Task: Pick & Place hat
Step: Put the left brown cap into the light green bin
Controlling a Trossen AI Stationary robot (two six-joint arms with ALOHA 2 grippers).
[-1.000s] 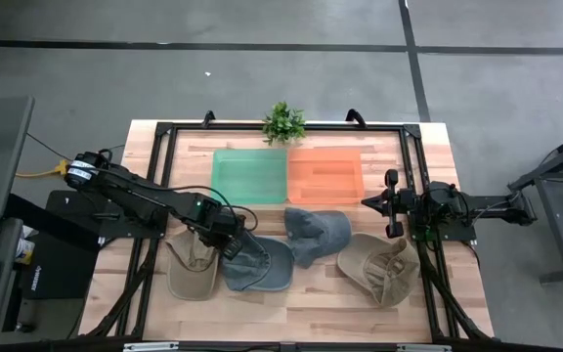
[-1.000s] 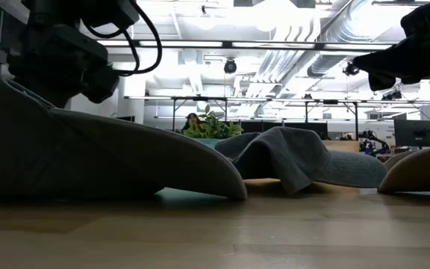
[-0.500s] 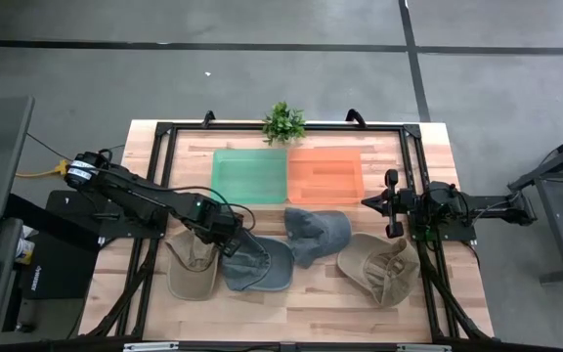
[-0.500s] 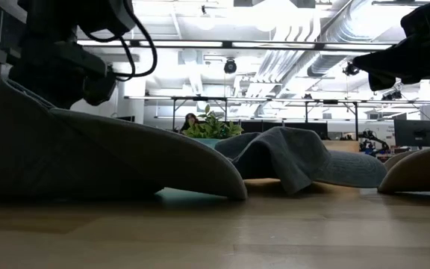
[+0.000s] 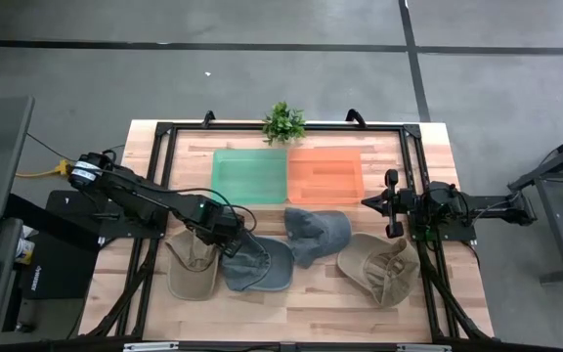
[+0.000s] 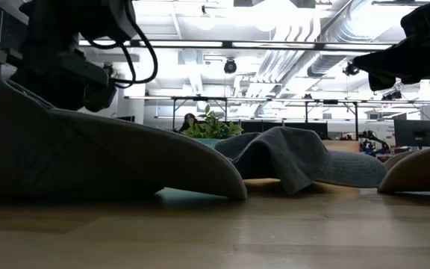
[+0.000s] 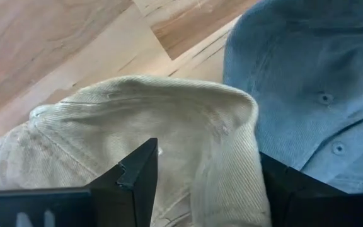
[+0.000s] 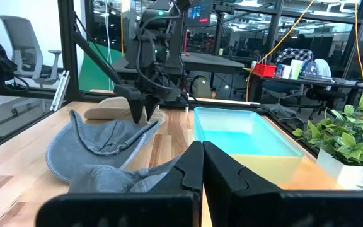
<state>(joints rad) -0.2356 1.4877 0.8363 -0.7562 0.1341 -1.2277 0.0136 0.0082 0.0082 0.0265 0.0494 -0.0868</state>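
Observation:
Four caps lie on the wooden table. A tan corduroy cap [image 5: 190,270] sits at the left, with a blue cap [image 5: 259,264] beside it. A second blue-grey cap [image 5: 317,233] is in the middle and another tan cap [image 5: 379,266] is at the right. My left gripper [image 5: 225,243] is low over the left tan cap's crown [image 7: 188,120]. It is open, with one finger on each side of a raised ridge of the cloth. My right gripper [image 8: 201,165] is shut and hovers at the table's right side [image 5: 393,203], holding nothing. My left gripper [image 7: 207,157] comes down from above with its open fingers [image 7: 137,180] astride the ridge of the tan cap's crown, next to the blue cap [image 7: 307,82]. Whether the fingers touch the cloth, I cannot tell. The cap lies on the table.
A green bin [image 5: 250,176] and an orange bin [image 5: 324,174] stand side by side toward the far edge. A small plant [image 5: 283,122] is behind them. A black frame [image 5: 411,156] runs round the table. Bare wood lies along the near edge [image 5: 291,318].
My left gripper has come down a little over the tan cap and stays low above it. The caps have not moved.

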